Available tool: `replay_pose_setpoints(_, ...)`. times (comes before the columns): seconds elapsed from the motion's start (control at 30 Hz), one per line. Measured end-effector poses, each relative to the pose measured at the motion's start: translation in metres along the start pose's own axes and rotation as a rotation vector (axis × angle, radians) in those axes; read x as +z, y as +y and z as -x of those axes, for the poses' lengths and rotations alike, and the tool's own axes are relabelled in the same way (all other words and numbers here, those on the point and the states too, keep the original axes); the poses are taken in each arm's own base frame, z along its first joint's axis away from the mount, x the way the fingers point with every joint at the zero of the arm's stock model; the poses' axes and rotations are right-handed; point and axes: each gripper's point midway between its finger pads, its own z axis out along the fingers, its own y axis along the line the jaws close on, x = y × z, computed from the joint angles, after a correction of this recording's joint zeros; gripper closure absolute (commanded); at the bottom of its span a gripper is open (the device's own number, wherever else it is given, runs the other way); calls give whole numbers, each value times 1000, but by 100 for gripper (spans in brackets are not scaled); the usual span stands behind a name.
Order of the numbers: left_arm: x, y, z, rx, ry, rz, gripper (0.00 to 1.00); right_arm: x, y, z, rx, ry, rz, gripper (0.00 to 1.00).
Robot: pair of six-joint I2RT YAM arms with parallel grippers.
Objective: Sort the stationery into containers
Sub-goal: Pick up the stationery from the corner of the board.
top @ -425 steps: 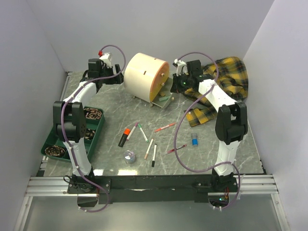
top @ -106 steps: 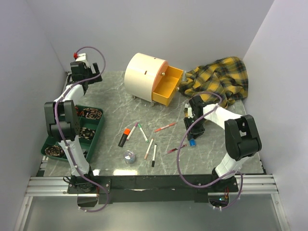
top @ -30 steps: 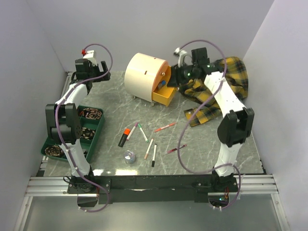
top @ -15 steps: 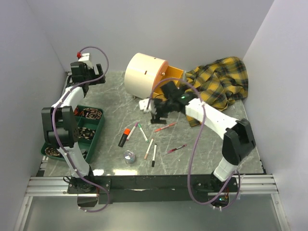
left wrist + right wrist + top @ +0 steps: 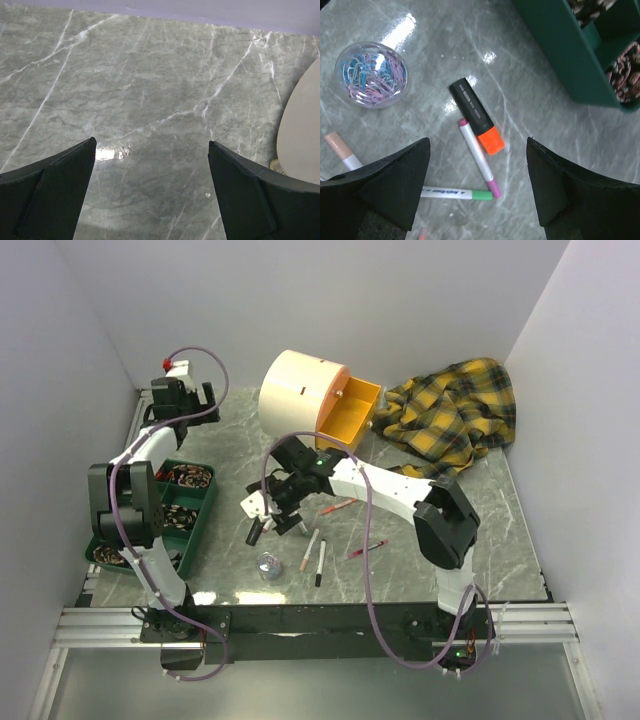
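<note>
My right gripper (image 5: 272, 512) (image 5: 478, 150) hangs open and empty just above the stationery on the marble. Between its fingers lie an orange-capped black marker (image 5: 476, 115), a pink-capped white pen (image 5: 479, 157) and a green-capped white pen (image 5: 450, 192). More pens (image 5: 310, 548) lie to the right in the top view. The cream cabinet (image 5: 300, 400) stands at the back with its orange drawer (image 5: 352, 418) pulled out. My left gripper (image 5: 190, 398) (image 5: 151, 145) is open over bare marble at the far left, with the cabinet's edge (image 5: 305, 135) to its right.
A clear dish of paper clips (image 5: 371, 74) (image 5: 269, 564) sits near the front. A green compartment tray (image 5: 200, 502) (image 5: 580, 55) lies along the left side. The yellow plaid cloth (image 5: 450, 415) is bunched at the back right.
My right arm swung from the orange drawer down and left to above the marker and pens, its jaws widening. The left arm only shifted slightly.
</note>
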Motion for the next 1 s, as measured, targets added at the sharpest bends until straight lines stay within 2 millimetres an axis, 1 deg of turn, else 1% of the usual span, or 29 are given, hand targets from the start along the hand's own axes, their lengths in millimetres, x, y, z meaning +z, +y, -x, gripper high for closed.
replay_pose_setpoints(0.07, -1, -3, 1, 17, -9, 8, 1, 4, -2, 4, -20, -10, 17, 18)
replay_pose_setpoints(0.23, -12, -18, -5, 37, -7, -9, 1, 10, 4, 7, -11, -12, 78, 21)
replay_pose_setpoints(0.3, -16, -21, -7, 38, -5, -17, 1, 12, 10, 8, 5, -12, 107, 22)
replay_pose_setpoints(0.43, -27, -22, -8, 35, -6, -21, 1, 16, 25, 10, 24, -10, 154, 22)
replay_pose_setpoints(0.5, -33, -22, -6, 35, -9, -19, 1, 21, 37, 10, 23, -6, 181, 22)
replay_pose_setpoints(0.6, -40, -23, -1, 41, -21, -21, 1, 34, 67, 8, 29, 17, 251, 22)
replay_pose_setpoints(0.7, -48, -22, 2, 43, -33, -19, 1, 42, 81, 13, 18, 34, 287, 22)
replay_pose_setpoints(0.8, -53, -19, 2, 39, -39, -12, 1, 47, 86, 19, 4, 39, 298, 21)
replay_pose_setpoints(1.0, -54, -13, -6, 30, -22, -1, 0, 50, 89, 20, 23, 50, 308, 21)
